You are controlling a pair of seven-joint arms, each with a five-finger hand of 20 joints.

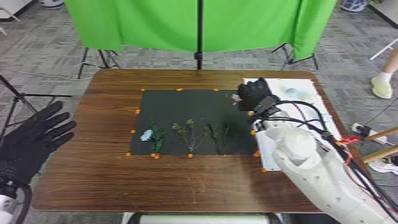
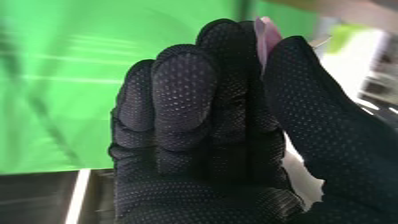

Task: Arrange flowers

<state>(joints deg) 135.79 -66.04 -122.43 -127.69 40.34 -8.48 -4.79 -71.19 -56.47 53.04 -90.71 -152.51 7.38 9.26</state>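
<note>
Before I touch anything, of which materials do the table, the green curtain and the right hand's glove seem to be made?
Table: brown wood or wood-look laminate, slightly satin, with streaky grain. Green curtain: probably matte cloth, hanging in soft folds. Right hand's glove: dull black fabric, perhaps knitted, finely dotted.

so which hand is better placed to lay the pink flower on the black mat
Right, most likely: the right hand holds the pink flower between thumb and fingers, at the far right corner of the black mat. The left hand is open, off to the mat's left.
</note>
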